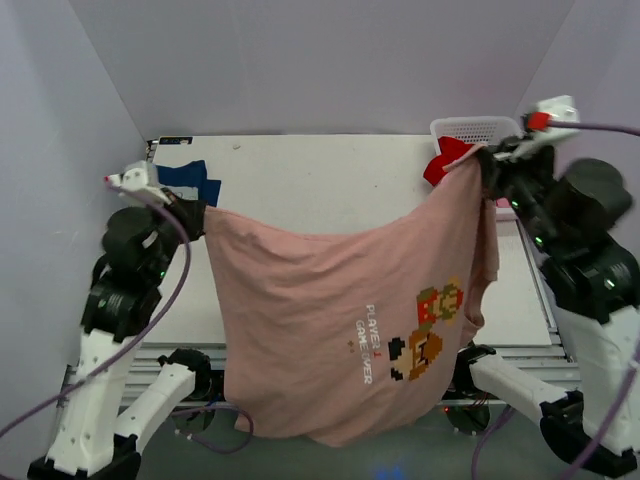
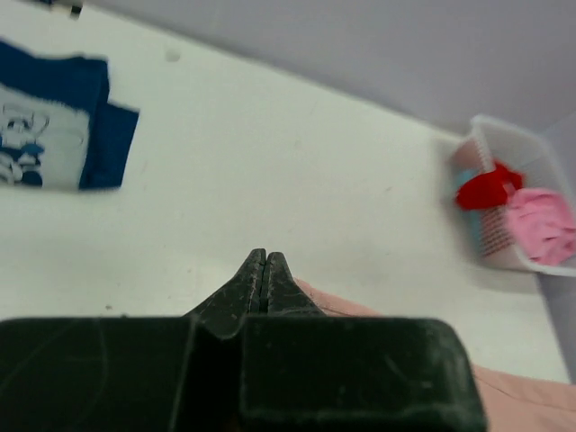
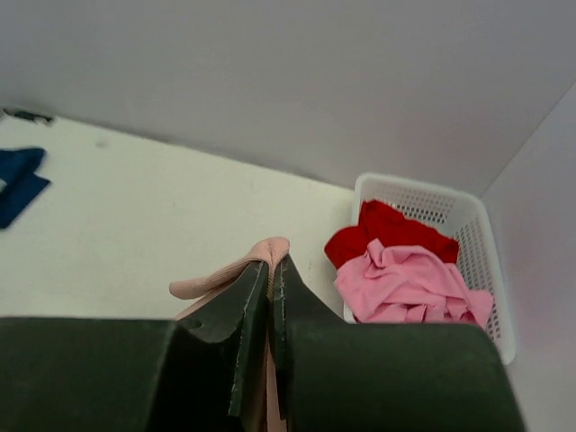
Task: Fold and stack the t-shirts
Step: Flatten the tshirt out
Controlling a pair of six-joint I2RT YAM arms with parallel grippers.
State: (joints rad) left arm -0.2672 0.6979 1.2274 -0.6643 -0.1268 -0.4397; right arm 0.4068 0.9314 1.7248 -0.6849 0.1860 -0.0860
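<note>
The dusty pink-tan t-shirt hangs spread in the air between both arms, its pixel-art print low on the right. My left gripper is shut on its left corner; in the left wrist view the fingertips are pressed together with cloth coming out beside them. My right gripper is shut on the right corner, and a fold of the cloth pokes out above its tips. A folded navy t-shirt lies at the back left.
A white basket stands at the table's back right corner, holding a red t-shirt and a bright pink one. Purple walls close in the white table on three sides.
</note>
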